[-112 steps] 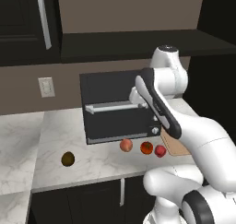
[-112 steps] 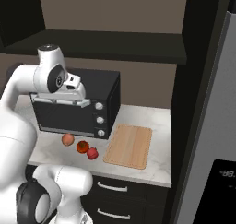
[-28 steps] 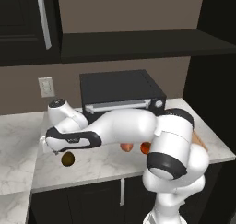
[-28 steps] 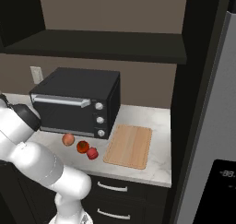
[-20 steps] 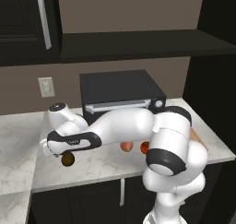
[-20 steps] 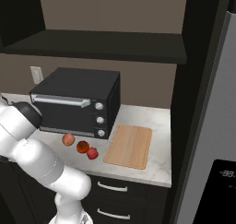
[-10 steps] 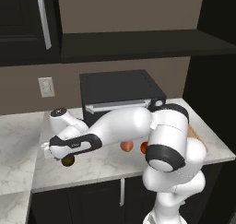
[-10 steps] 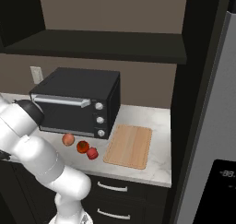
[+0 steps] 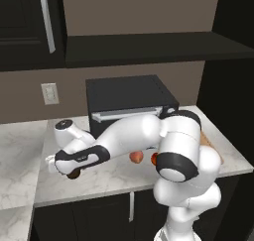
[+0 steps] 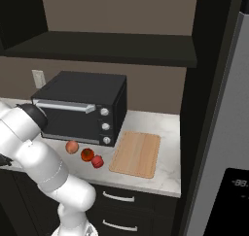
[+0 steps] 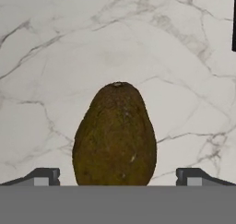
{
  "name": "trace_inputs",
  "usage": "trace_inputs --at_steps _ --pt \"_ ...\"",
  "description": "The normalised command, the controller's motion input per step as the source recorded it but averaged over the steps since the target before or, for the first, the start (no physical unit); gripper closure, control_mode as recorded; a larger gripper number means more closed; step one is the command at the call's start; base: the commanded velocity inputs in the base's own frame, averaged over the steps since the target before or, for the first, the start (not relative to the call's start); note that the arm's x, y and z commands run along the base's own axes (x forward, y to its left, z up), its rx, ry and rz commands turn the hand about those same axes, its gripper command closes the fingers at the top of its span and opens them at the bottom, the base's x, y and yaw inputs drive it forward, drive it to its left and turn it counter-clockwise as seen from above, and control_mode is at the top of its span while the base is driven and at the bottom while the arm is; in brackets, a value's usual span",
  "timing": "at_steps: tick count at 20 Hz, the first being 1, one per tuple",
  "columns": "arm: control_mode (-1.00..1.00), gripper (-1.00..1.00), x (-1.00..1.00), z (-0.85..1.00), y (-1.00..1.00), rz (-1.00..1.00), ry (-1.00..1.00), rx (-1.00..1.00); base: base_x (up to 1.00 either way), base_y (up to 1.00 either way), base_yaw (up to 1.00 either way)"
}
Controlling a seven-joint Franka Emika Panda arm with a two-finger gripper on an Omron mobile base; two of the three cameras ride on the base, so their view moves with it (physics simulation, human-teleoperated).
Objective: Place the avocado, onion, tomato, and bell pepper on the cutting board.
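Observation:
The avocado [image 11: 115, 135], dark olive-brown and egg-shaped, lies on the marble counter between my fingertips [image 11: 44, 176]. My gripper [image 11: 117, 178] is open, one tip on each side of the fruit, with no visible contact. From the left base view the gripper [image 9: 69, 169] hangs low over the avocado [image 9: 74, 175] at the counter's left. The pale onion [image 10: 72, 146], the orange-red tomato [image 10: 87, 155] and the crimson bell pepper [image 10: 97, 161] lie in a row in front of the oven. To their right lies the tan cutting board [image 10: 136, 153], with nothing on it.
A black toaster oven [image 10: 80, 108] stands at the back of the counter, behind the produce row. A dark shelf [image 9: 149, 46] runs above it. The counter's front edge [image 9: 99, 193] is close to the avocado. A tall refrigerator [image 10: 219, 133] borders the right.
The arm has swung from in front of the oven to the counter's left. Over the last second the hand has sunk lower over the avocado, jaws staying wide.

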Motion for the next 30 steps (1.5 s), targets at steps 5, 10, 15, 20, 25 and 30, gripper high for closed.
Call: trace_inputs --at_steps 5,10,15,20,25,30 --pt "-1.00 -1.00 0.00 -0.13 0.00 -0.02 -0.03 0.03 0.00 0.00 0.00" --pt "-1.00 -1.00 0.00 -0.15 0.00 -0.01 -0.01 0.03 0.00 0.00 0.00" --pt "-1.00 1.00 0.02 -0.12 0.00 0.00 0.00 0.03 0.00 0.00 0.00" --pt "-1.00 1.00 0.04 -0.04 0.00 0.00 0.00 0.01 0.00 0.00 0.00" --pt "-1.00 1.00 -0.01 0.08 -0.04 0.00 -0.02 0.00 0.00 0.00 0.00" --pt "-1.00 1.00 -0.20 0.64 -0.17 0.00 -0.02 0.02 0.00 0.00 0.00"
